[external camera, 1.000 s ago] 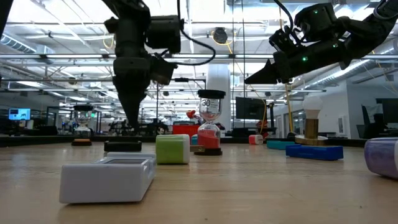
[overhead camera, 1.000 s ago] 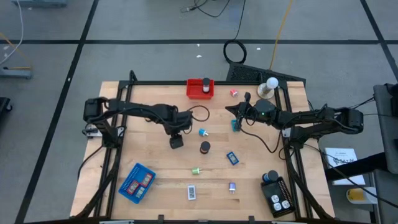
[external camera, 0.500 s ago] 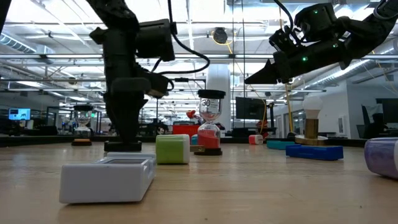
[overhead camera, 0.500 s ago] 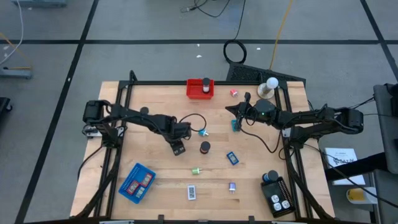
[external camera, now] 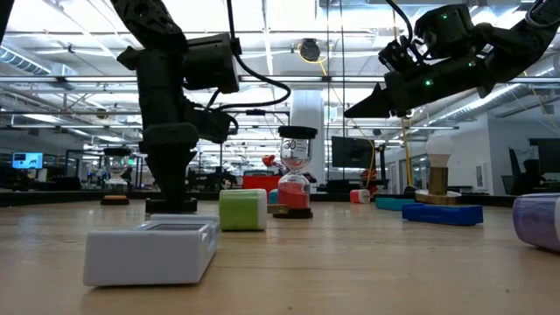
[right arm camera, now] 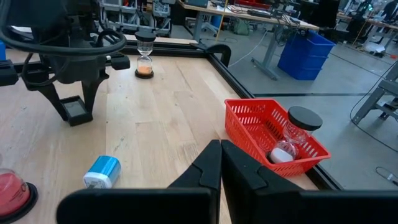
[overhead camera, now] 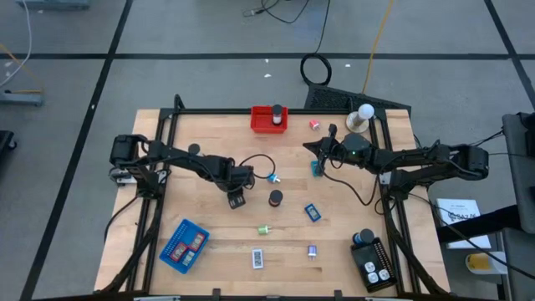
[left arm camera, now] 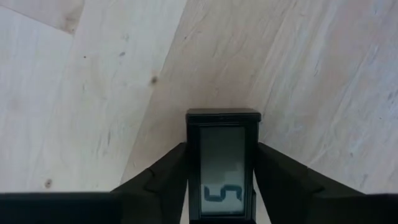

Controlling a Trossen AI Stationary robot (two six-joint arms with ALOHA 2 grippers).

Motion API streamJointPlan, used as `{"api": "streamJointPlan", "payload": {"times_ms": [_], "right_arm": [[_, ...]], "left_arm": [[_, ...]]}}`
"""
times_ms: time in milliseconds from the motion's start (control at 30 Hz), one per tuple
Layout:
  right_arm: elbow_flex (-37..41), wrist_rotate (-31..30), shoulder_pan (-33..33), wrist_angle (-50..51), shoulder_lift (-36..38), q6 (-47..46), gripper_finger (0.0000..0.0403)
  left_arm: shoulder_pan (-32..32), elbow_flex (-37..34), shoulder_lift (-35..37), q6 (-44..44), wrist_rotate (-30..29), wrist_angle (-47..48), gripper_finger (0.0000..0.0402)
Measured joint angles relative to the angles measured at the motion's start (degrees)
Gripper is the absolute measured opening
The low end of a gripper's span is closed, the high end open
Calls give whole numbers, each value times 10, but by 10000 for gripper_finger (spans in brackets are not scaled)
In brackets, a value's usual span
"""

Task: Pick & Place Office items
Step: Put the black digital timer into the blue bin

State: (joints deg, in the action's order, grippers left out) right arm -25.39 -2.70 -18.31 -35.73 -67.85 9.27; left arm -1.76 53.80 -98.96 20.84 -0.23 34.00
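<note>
Wooden table (overhead camera: 209,267), centre-left of high view: left gripper (overhead camera: 236,199) has dropped onto the black timer (left arm camera: 222,163), fingers narrowing against its sides, grasp nearly made. Right gripper (overhead camera: 321,149), upper centre: shut, empty, waiting.

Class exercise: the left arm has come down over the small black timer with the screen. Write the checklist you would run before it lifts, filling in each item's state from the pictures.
1. Left pincer straddles the black timer, one finger on each side: ok.
2. Fingers pressing firmly on the timer: cannot tell.
3. Timer flat on the table: ok.
4. Neighbours clear of the lift: the black cylinder and blue piece lie apart: ok.
5. Right pincer raised, shut and empty, away from the left arm: ok.
</note>
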Motion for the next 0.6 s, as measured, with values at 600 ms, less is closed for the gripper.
{"api": "streamJointPlan", "payload": {"times_ms": [600], "right_arm": [[0,0,0,0,0,-4,4]], "left_arm": [[72,-1,205,222,16,120,148]]}}
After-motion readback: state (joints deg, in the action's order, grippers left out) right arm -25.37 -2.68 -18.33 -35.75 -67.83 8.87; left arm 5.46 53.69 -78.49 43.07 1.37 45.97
